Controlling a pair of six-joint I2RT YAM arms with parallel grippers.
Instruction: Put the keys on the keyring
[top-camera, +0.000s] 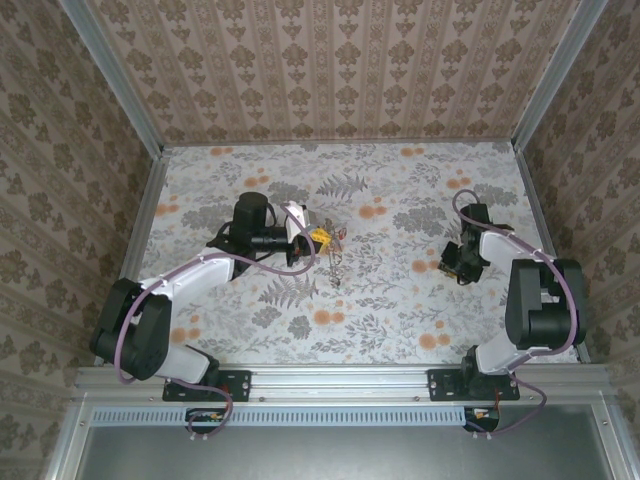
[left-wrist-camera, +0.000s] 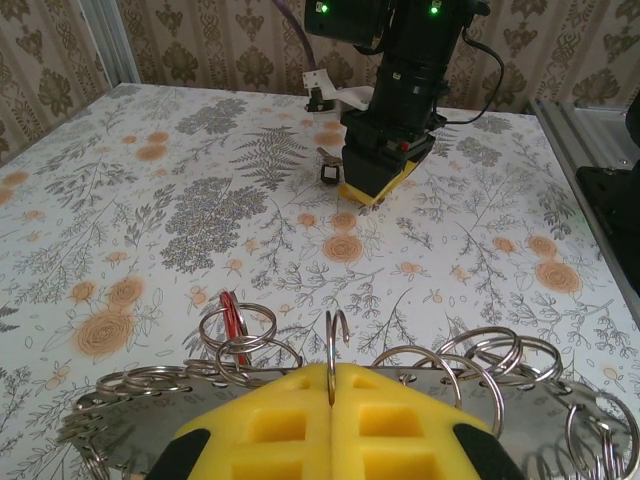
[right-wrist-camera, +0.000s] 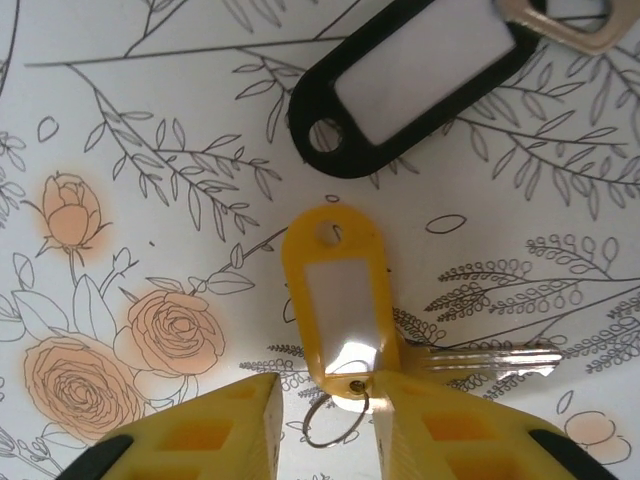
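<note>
My left hand (left-wrist-camera: 330, 385) is pinched tight on the large thin pale wire hoop keyring (left-wrist-camera: 331, 345). The hoop's open hooked end stands up between the yellow pads, low centre of the left wrist frame. Small steel split rings (left-wrist-camera: 490, 355) and a red piece (left-wrist-camera: 232, 318) crowd along it. My right hand (right-wrist-camera: 322, 415) sits part open at the bottom of its frame, straddling the lower end of the yellow plastic tag (right-wrist-camera: 338, 290) that carries a flat silver key (right-wrist-camera: 490, 358). A black plastic tag (right-wrist-camera: 410, 85) lies upper right on the floral desk (right-wrist-camera: 120, 120). I judge the key light, stiff and slippery, so the tag's flat sides give the surest hold. The hoop looks springy, so I would grip it near its end.
</note>
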